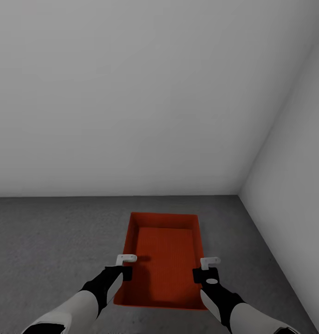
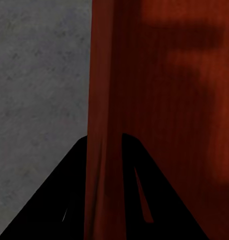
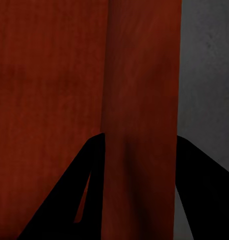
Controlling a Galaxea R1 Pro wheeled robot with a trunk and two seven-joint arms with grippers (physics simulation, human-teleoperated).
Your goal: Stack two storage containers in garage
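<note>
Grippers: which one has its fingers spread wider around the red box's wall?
The right gripper: its fingers stand well apart around the storage container's wall. The left gripper's fingers sit closer together.

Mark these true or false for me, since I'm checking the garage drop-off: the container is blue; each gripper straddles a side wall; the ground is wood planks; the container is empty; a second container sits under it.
1. The storage container is blue. False: it is orange-red.
2. The left gripper and right gripper each straddle a long side wall. True.
3. The floor is wood planks. False: it is grey concrete.
4. The container is empty. True: its ribbed bottom is bare.
5. A second container sits under it. False: none is visible beneath.
</note>
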